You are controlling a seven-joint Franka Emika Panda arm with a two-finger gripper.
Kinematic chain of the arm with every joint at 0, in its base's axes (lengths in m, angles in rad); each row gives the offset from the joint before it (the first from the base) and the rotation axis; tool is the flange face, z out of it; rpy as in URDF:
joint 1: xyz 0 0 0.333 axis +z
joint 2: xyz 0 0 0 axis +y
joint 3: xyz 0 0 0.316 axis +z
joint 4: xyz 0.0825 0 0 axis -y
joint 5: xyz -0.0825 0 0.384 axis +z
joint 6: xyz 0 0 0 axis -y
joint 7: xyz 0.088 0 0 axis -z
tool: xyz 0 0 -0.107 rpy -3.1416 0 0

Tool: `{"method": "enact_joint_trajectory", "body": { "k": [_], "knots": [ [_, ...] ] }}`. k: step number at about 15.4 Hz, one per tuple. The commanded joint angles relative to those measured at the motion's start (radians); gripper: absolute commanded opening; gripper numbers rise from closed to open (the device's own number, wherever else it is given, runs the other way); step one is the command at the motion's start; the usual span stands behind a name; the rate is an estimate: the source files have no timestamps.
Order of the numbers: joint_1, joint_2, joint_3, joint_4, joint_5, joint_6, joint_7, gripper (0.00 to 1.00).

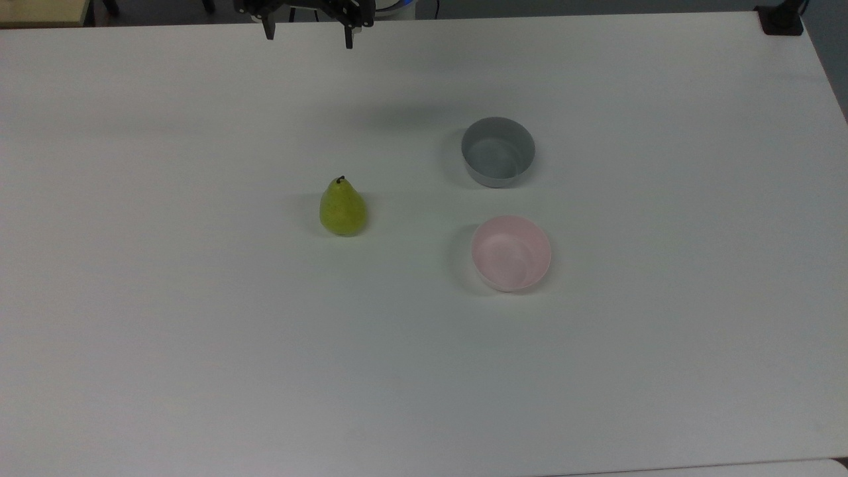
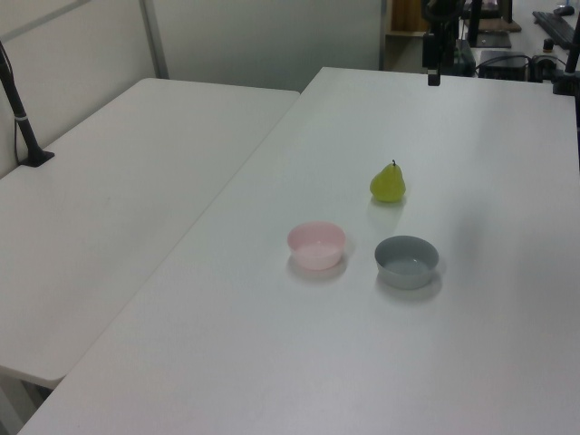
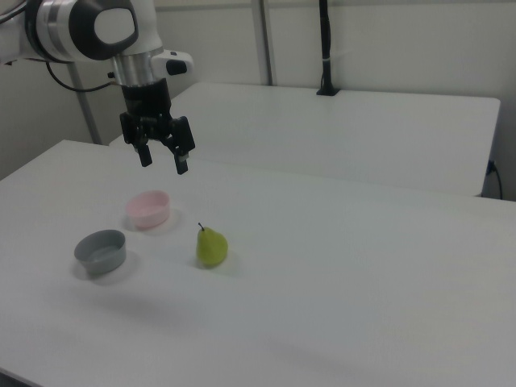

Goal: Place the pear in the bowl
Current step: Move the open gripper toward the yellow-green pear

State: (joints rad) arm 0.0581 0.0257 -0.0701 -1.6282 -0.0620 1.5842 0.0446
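Pear (image 1: 342,208) is seen upright on the white table (image 1: 199,364), left of centre in the top view, stem up, touching nothing. Pink bowl (image 1: 511,252) is placed right of it, lower in frame, well apart; grey bowl (image 1: 498,152) sits just above the pink one, both empty. Gripper (image 1: 308,34) is held at the top edge of the top view, fingers spread apart, nothing between them. In the right view the gripper (image 3: 163,160) is seen in the air, upper left, above the pink bowl (image 3: 148,209).
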Motion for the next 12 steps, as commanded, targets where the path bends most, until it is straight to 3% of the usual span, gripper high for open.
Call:
{"method": "enact_joint_trajectory", "body": {
  "k": [1, 12],
  "knots": [
    [0.041, -0.003, -0.031, 0.017, -0.004, -0.045, -0.021, 1.00],
    [0.042, 0.000, -0.050, 0.021, 0.051, -0.018, -0.048, 1.00]
  ]
}}
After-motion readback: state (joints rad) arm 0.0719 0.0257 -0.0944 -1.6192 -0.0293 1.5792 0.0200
